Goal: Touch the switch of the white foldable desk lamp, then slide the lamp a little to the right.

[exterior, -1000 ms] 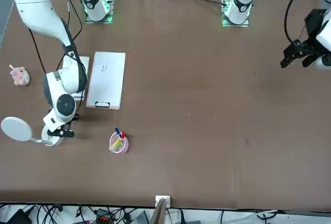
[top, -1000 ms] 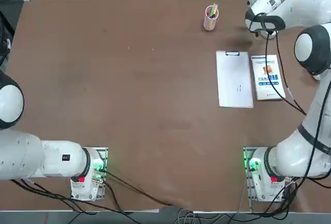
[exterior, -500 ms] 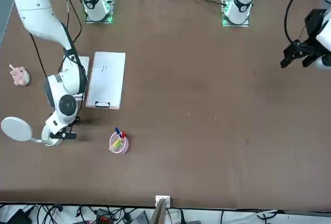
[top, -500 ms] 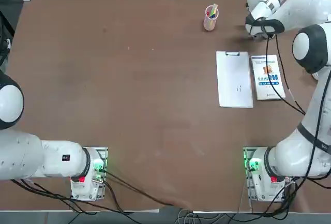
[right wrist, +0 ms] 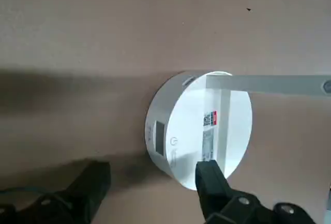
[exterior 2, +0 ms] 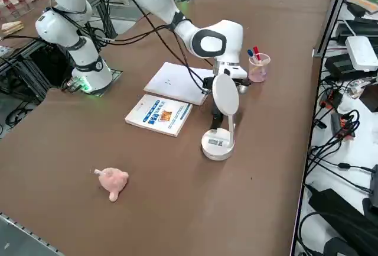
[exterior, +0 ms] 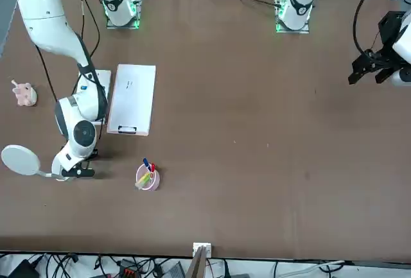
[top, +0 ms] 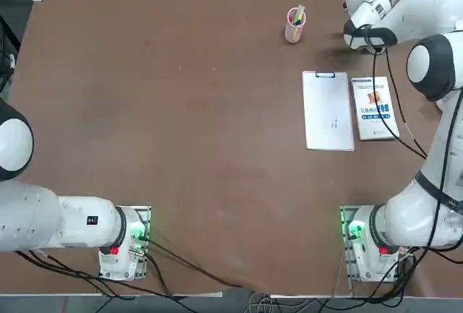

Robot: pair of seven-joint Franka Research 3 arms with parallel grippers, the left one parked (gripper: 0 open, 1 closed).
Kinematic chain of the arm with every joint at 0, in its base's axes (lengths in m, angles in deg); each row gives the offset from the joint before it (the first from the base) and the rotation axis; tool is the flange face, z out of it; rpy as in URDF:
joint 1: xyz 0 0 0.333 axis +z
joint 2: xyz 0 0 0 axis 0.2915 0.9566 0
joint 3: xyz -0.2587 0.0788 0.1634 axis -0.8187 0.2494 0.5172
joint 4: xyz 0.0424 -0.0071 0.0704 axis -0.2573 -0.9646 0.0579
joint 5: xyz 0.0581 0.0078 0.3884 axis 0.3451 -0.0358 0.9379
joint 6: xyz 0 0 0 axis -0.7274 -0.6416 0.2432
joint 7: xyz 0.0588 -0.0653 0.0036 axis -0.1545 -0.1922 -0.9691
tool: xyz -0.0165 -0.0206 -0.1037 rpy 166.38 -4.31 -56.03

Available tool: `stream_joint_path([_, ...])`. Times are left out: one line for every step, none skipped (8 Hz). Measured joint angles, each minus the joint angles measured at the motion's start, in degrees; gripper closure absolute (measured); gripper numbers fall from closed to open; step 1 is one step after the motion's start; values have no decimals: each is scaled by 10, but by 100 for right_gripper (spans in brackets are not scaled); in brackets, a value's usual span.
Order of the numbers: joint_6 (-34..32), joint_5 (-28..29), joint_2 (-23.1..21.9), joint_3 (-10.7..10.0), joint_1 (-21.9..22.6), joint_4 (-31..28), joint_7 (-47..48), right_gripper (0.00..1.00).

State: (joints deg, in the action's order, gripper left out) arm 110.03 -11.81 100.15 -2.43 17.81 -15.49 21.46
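The white foldable desk lamp [exterior 2: 220,126] stands at the far right of the brown matte desk [top: 181,110], at about 1 o'clock in the top view, where the arm hides nearly all of it. It is smooth white plastic: a thick round disc base [right wrist: 199,128], a thin flat stem rising from the base's edge, and a flat oval head [exterior: 19,160] tilted upright. The base carries a small power symbol and a printed label on top.

The right gripper [right wrist: 150,182] hovers low just beside the base, its two dark, blocky fingers [right wrist: 209,180] spread wide; one finger overlaps the disc's rim in the wrist view, the other stands clear over bare desk. Nothing is pinched between them.

At 9 o'clock from the lamp in the top view sits a translucent pink pen cup [top: 294,25] holding coloured pens. At 6 o'clock lie a flat white clipboard [top: 328,110] with a metal clip and a glossy blue-and-white booklet [top: 374,108]. A soft, rounded pink toy [exterior 2: 112,181] rests well apart.
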Motion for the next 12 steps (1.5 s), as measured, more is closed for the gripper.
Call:
stream_joint_path([9,0,3,0,-1,1,0,0])
stream_joint_path([19,0,6,0,-3,3,0,0])
stream_joint_path([26,2,10,0,-6,6,0,0])
stream_joint_path([32,4,12,0,-11,8,0,0])
stream_joint_path([39,10,12,1,-15,9,0,0])
stream_joint_path([43,23,12,1,-17,11,0,0])
stream_joint_path([44,33,12,1,-17,11,0,0])
stream_joint_path([45,43,12,2,-17,12,0,0])
stream_joint_path([45,49,12,3,-17,12,0,0])
stream_joint_path([45,51,12,3,-17,12,0,0])
stream_joint_path([45,51,12,3,-17,12,0,0])
stream_joint_path([45,51,12,3,-17,12,0,0])
